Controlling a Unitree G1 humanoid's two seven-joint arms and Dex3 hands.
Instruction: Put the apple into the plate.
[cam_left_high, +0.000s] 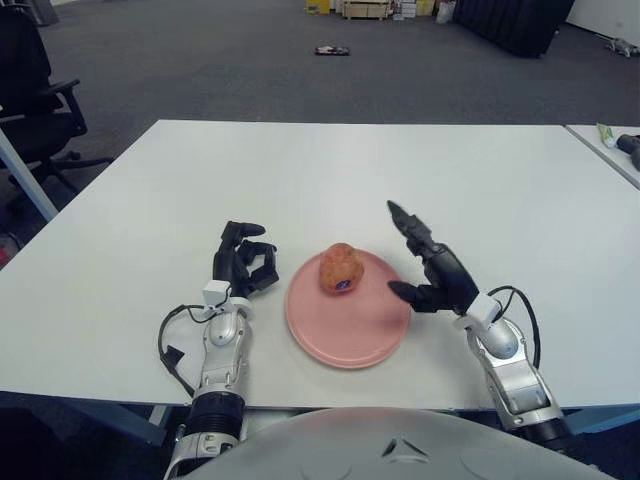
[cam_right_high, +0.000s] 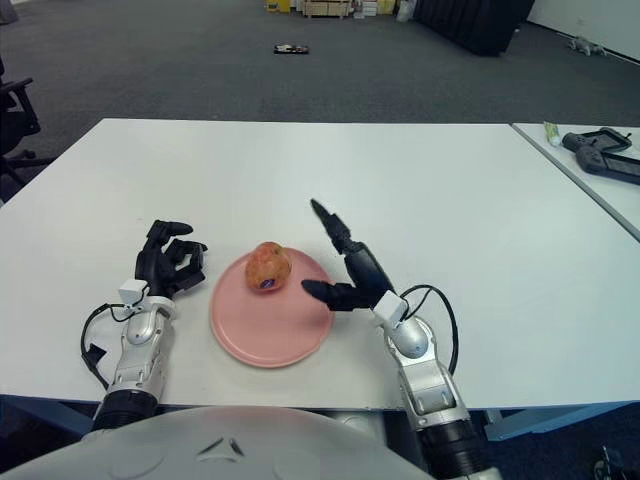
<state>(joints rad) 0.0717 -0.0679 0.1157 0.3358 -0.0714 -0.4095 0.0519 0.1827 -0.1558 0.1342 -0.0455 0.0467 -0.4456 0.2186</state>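
We see the round red-and-yellow apple (cam_left_high: 338, 269) sitting on the flat pink round plate (cam_left_high: 345, 340), toward its far-left part, with a small dark sticker on the side that faces us — so we judge the placing itself done. Our right hand (cam_left_high: 432, 274) hovers just beside the plate's right rim, its black fingers (cam_left_high: 405, 219) spread wide and holding nothing, clear of the fruit. Our left hand (cam_left_high: 243, 260) shows just left of the plate over the white bench (cam_left_high: 330, 170), fingers curled and empty. We reckon the apple is firm and moderately heavy for its size, with smooth, somewhat slippery skin that bruises under a hard pinch; being round, it can roll on the shallow plate if nudged. Were we to take it up again, we would close around its widest part from opposite sides — evenly, not by the top.
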